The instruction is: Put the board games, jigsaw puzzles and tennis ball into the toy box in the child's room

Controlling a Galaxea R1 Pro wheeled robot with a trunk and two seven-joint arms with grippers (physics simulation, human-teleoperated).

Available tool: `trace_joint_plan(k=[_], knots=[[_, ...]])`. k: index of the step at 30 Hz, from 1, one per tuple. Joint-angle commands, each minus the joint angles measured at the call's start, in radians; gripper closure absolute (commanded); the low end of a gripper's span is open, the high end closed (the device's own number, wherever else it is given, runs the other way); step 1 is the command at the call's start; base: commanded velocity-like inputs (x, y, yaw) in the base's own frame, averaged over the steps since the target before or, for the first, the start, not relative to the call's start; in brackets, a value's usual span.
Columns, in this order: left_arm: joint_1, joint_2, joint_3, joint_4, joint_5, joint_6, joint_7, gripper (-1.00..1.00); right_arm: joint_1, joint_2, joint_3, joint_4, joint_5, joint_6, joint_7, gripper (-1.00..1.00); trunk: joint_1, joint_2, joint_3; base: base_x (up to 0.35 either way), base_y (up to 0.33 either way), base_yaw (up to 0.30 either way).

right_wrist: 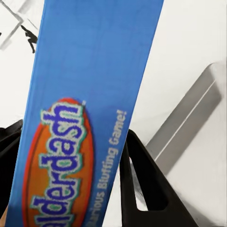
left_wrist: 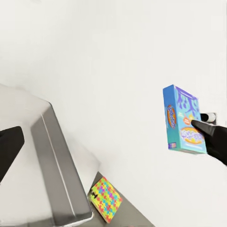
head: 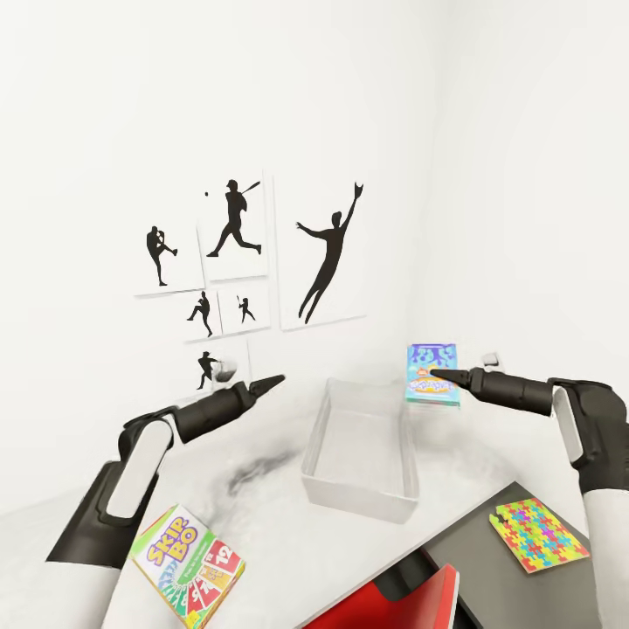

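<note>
Skip-Bo box (head: pixel 188 566) lies flat on bench (head: pixel 262 515), front-left, beside left arm. Left fingers (head: pixel 269 382) pointed, wide open, holding nothing, above bench left of toy box (head: pixel 358 454). Toy box mid-bench, open top. Right fingers (head: pixel 439 376) gripping Balderdash box (head: pixel 432 374), upright, in air right of toy box. Puzzle (head: pixel 539 534) flat, far right, on dark surface.

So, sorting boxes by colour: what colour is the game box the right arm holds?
Blue Balderdash game box, orange oval logo; clearest in the right wrist view.
</note>
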Motion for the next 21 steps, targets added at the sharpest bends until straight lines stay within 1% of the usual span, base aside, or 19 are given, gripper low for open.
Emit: trace_joint_plan(k=[1,2,4,6,7,11,12,14,15,16,19,20,21], knots=[[0.006,-0.004,0.006,-0.031,0.005,0.011,0.024,-1.0,-0.017,0.003,0.0,0.014,-0.005,0.008,-0.024,1.0,0.0,-0.001,-0.001,0.0,0.0,0.0],[0.006,-0.004,0.006,-0.031,0.005,0.011,0.024,-1.0,-0.017,0.003,0.0,0.014,-0.005,0.008,-0.024,1.0,0.0,-0.001,-0.001,0.0,0.0,0.0],[0.021,-0.018,0.014,-0.082,0.03,0.023,0.084,-1.0,-0.047,0.02,0.001,0.04,-0.004,0.008,-0.096,1.0,0.0,-0.001,-0.001,0.0,0.0,0.0],[0.03,-0.037,0.014,-0.119,0.068,0.031,0.156,-1.0,-0.073,0.053,0.001,0.068,-0.005,0.008,-0.193,1.0,0.0,-0.001,-0.001,0.0,0.0,0.0],[0.03,-0.037,0.014,-0.119,0.068,0.031,0.156,-1.0,-0.073,0.053,0.001,0.068,-0.005,0.008,-0.193,1.0,0.0,-0.001,-0.001,0.0,0.0,0.0],[0.04,-0.087,-0.011,-0.168,0.153,0.041,0.308,-1.0,-0.118,0.122,0.0,0.148,-0.009,0.008,-0.388,1.0,0.0,-0.001,-0.001,0.0,0.0,0.0],[0.04,-0.087,-0.011,-0.168,0.153,0.041,0.308,-1.0,-0.118,0.122,0.0,0.148,-0.009,0.008,-0.388,1.0,0.0,-0.001,-0.001,0.0,0.0,0.0],[0.041,-0.105,-0.023,-0.182,0.185,0.043,0.381,-1.0,-0.151,0.15,0.001,0.204,-0.009,0.008,-0.462,1.0,0.0,-0.001,-0.001,0.0,0.0,0.0],[0.041,-0.105,-0.023,-0.182,0.185,0.043,0.381,-1.0,-0.151,0.15,0.001,0.204,-0.009,0.008,-0.462,1.0,0.0,-0.001,-0.001,0.0,0.0,0.0],[0.04,-0.112,-0.028,-0.186,0.2,0.044,0.417,-1.0,-0.17,0.163,0.001,0.238,-0.008,-0.001,-0.493,1.0,0.0,-0.001,-0.001,0.0,0.0,0.0],[0.038,-0.126,-0.037,-0.195,0.244,0.045,0.514,-1.0,-0.24,0.195,0.001,0.366,-0.006,-0.067,-0.57,1.0,0.0,-0.001,-0.001,0.0,0.0,0.0],[0.038,-0.126,-0.037,-0.195,0.244,0.045,0.514,-1.0,-0.24,0.195,0.001,0.366,-0.006,-0.067,-0.57,1.0,0.0,-0.001,-0.001,0.0,0.0,0.0],[0.037,-0.129,-0.039,-0.197,0.258,0.045,0.541,-1.0,-0.266,0.201,0.001,0.41,-0.006,-0.089,-0.592,1.0,0.0,-0.001,-0.001,0.0,0.0,0.0]])
